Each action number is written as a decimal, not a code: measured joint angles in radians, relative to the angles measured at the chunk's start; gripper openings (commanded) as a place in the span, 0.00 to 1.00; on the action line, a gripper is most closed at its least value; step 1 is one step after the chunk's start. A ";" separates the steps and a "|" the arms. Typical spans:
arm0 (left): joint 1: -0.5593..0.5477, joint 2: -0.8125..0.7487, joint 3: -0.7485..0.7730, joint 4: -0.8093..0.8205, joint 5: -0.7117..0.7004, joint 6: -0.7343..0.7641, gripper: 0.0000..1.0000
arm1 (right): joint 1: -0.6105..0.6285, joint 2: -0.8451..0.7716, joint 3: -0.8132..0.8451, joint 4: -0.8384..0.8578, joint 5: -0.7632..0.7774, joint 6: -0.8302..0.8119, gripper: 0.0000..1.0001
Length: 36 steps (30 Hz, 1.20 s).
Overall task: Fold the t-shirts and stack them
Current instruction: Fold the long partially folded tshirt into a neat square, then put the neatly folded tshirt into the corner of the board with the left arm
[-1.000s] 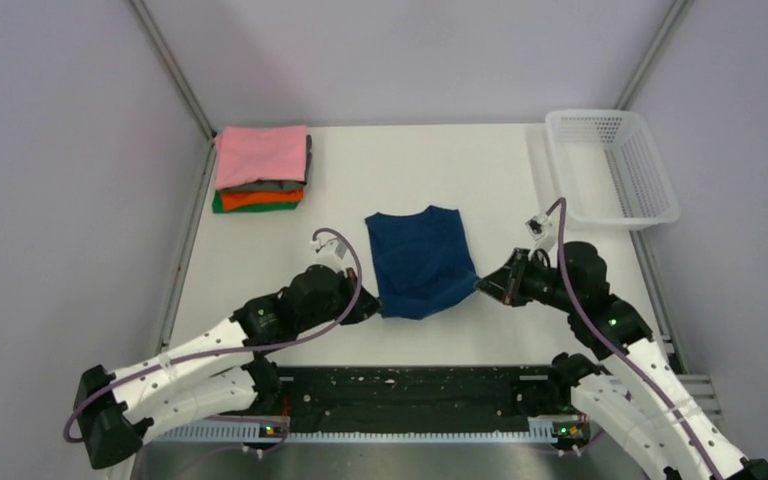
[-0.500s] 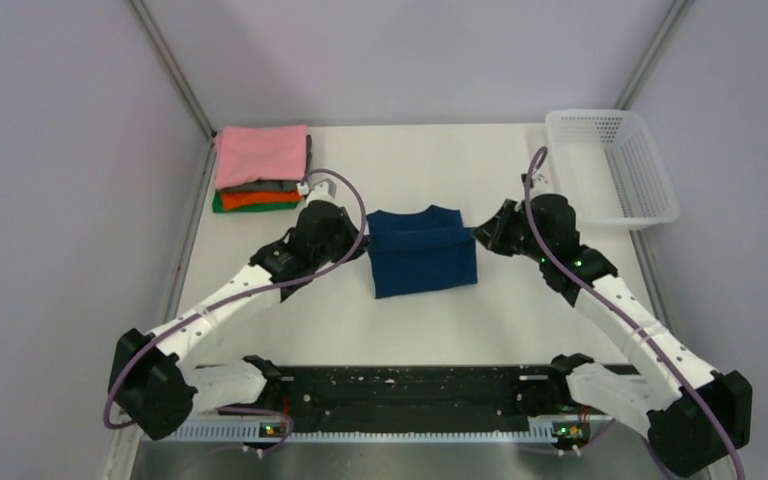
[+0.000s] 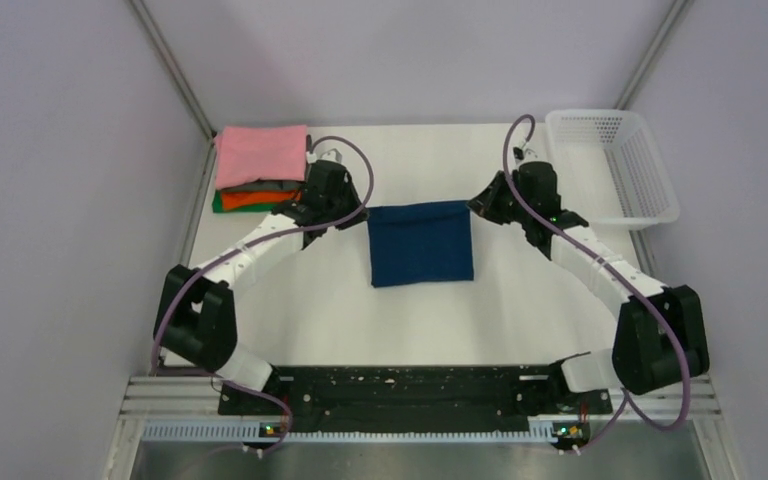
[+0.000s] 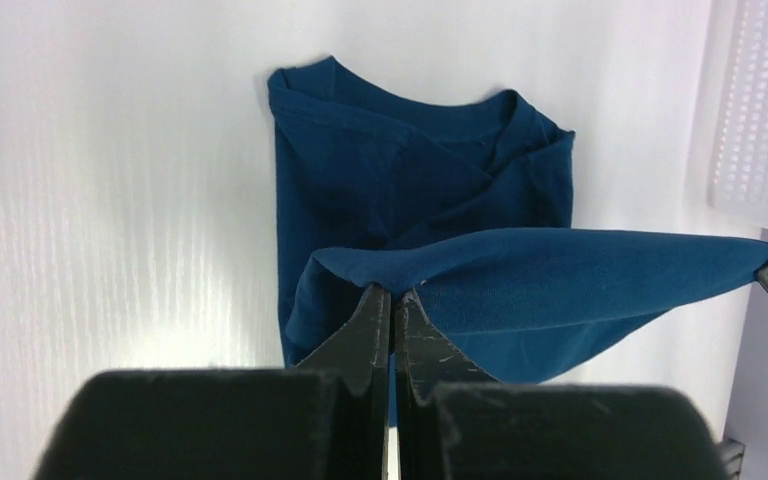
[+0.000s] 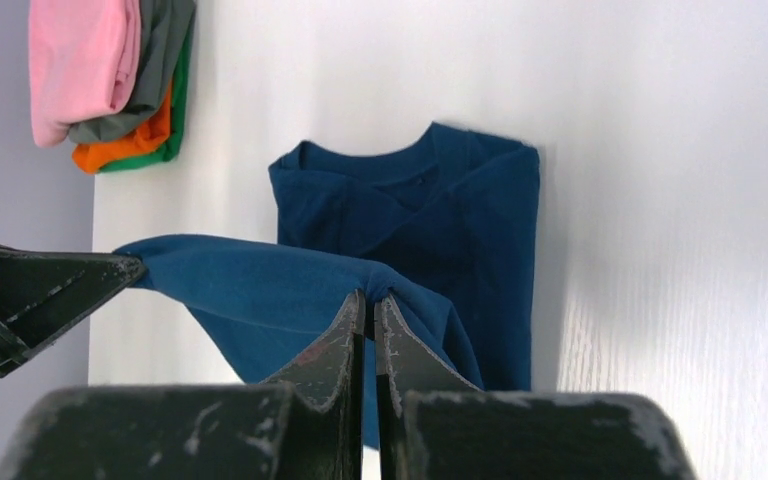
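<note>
Four folded t-shirts are stacked just beside the left pincer; the navy t-shirt, pinched by it and the right pincer, is judged mid-fold and not yet stacked.

Both arms reach far up the top view in a mirrored V, elbows bent out at lower left and lower right, forearms slanting inward to wrists at mid-frame. Left gripper has jaws pressed together on the upper-left corner of the navy t-shirt, fingertips pointing right. Right gripper is likewise pinched tight on the upper-right corner, fingertips pointing left, both wrists level with each other, well apart.
</note>
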 measured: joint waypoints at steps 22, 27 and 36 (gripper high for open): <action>0.070 0.421 0.334 -0.100 0.069 0.059 0.39 | -0.015 0.401 0.132 0.148 0.062 0.025 0.30; 0.090 0.449 0.384 -0.135 0.072 0.055 0.99 | -0.022 0.492 0.249 0.132 0.051 0.007 0.99; 0.104 0.381 0.291 -0.108 0.134 0.073 0.99 | -0.024 0.333 0.132 0.177 0.025 -0.012 0.99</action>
